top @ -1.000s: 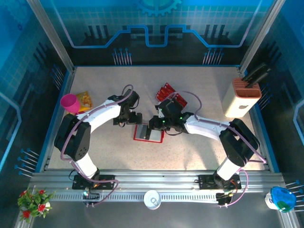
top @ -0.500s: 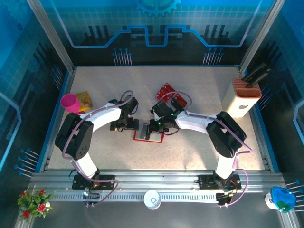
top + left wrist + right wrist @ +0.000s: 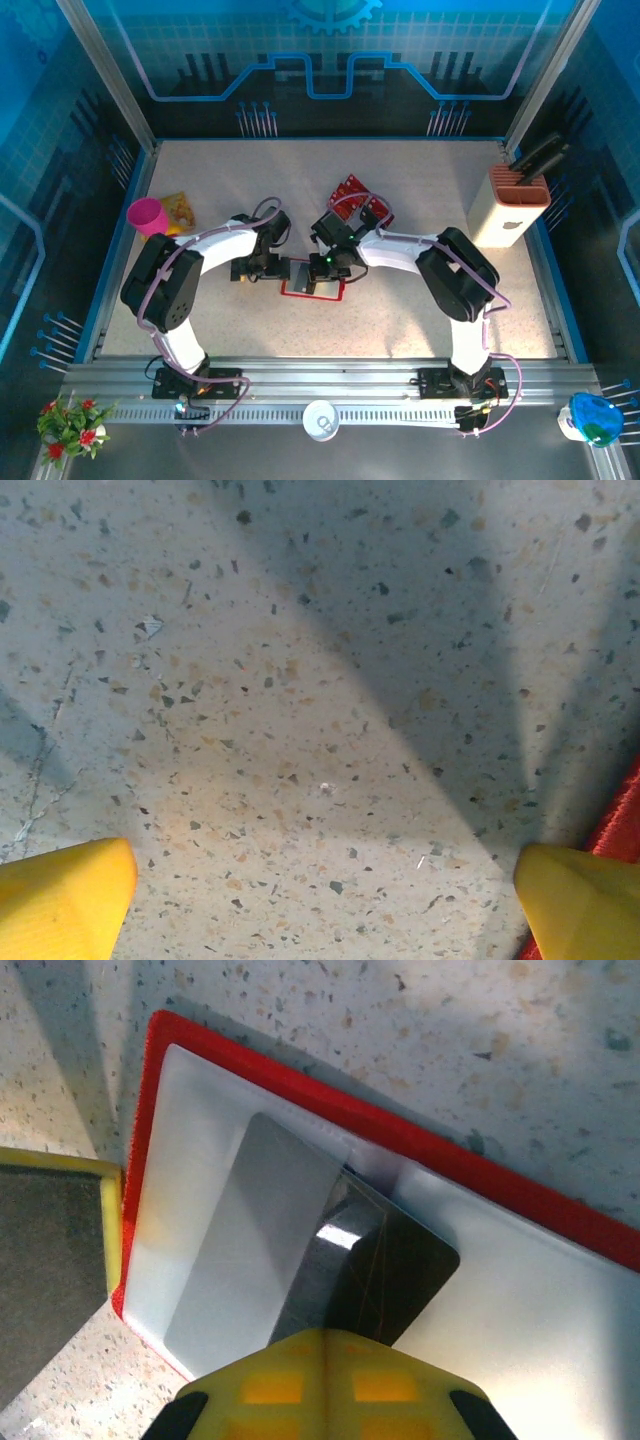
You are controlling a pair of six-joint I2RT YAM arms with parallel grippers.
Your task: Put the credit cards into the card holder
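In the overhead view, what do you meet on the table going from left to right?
pink cup → yellow packet → left hand → card holder → credit cards → beige slotted block

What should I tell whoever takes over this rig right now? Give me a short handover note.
Left fingers: open and empty, one tip beside the card holder's red rim.
Right fingers: shut on one credit card, held about halfway inside the holder's inner pocket.
The holder lies open and flat. The remaining cards sit in a red pile behind it.
Done: one card picked up and slid halfway into the pocket.
Left: slide it fully in, release, then fetch the rest.
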